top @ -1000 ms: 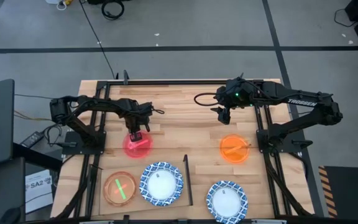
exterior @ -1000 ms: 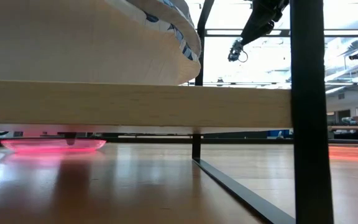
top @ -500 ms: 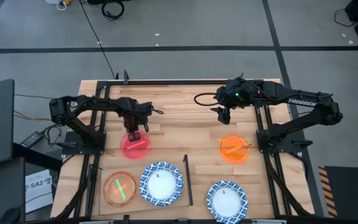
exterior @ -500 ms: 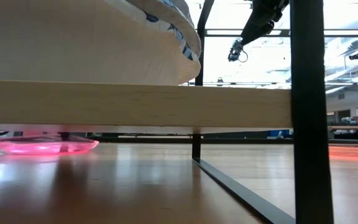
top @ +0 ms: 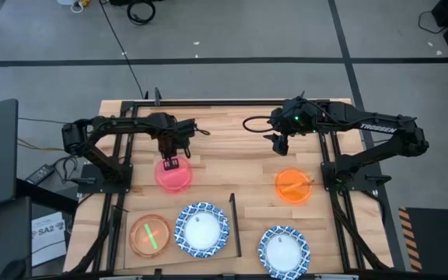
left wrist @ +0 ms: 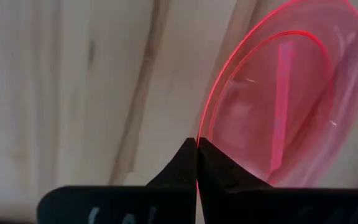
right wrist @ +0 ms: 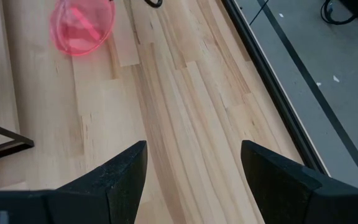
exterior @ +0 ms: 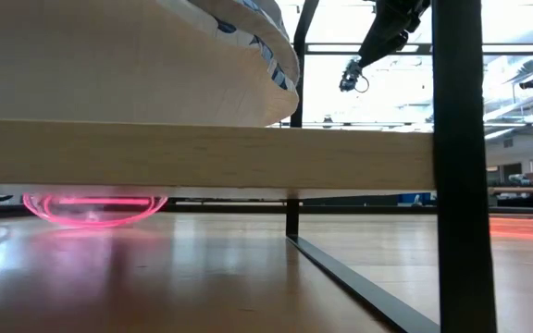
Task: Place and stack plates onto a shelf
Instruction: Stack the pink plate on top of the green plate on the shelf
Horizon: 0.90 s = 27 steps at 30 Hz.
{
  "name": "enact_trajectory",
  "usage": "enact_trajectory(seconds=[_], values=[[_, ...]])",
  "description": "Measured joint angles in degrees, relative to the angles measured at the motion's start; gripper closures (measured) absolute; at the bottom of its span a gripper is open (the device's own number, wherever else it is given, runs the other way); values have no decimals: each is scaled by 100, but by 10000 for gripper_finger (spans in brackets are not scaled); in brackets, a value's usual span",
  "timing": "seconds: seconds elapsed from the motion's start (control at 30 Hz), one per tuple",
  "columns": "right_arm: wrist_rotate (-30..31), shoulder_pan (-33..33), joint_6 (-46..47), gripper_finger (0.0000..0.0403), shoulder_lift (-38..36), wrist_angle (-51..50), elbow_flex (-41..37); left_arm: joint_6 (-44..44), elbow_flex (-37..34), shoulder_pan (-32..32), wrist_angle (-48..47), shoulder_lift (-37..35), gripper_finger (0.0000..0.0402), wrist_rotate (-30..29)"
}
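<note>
Butcher-block table (top: 232, 155), light wood strips, black frame rails along the edges. Lying directly on it: orange plate (top: 294, 187) on the right; blue-and-white plate (top: 284, 250) at the near right. Pale wooden shelf (exterior: 202, 153) at near left carries a blue-and-white plate (top: 202, 229) and an orange plate holding a thin green stick (top: 149, 236).

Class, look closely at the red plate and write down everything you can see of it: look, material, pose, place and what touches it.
The red plate is round, translucent pink-red, seemingly plastic, with a raised rim and an inner ring around its flat centre. The left gripper is shut on its rim, the fingertips pinching the edge. In the low view it stands tilted, its lower edge on or close to the wooden tabletop, casting a pink glow. It sits left of centre, behind the shelf plates.
</note>
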Motion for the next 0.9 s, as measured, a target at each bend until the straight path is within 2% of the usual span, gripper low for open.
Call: enact_trajectory(seconds=[0.2, 0.6, 0.9], values=[[-1, -1, 0, 137, 0, 0, 0, 81, 744, 2, -652, 0, 401, -314], [0, -1, 0, 137, 0, 0, 0, 90, 2306, -99, -1975, 0, 401, -314], [-2, -2, 0, 137, 0, 0, 0, 57, 3182, -389, -2806, 2, 401, -303]])
